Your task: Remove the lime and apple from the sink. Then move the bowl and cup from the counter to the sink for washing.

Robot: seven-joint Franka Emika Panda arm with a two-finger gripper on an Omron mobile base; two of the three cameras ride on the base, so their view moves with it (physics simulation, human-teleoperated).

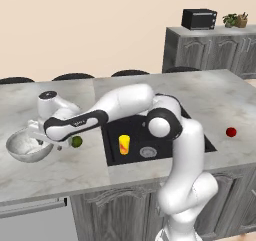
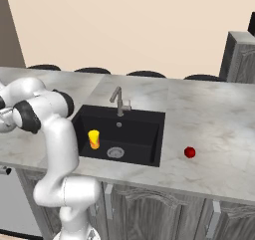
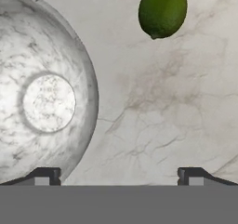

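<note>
Here the spread pincer (image 3: 119, 176) hangs over the bowl's (image 3: 46, 97) rim, the lime (image 3: 162, 10) just beside.

Plain beige wall (image 1: 90, 25) behind. Grey-veined marble worktop (image 1: 220, 100) on grey panelled cabinets (image 2: 164, 209). Dark stool tops (image 1: 72, 76) along far edge. Second cabinet run (image 1: 210, 52) carries black microwave (image 1: 199, 19) and potted plant (image 1: 231, 20).
</note>
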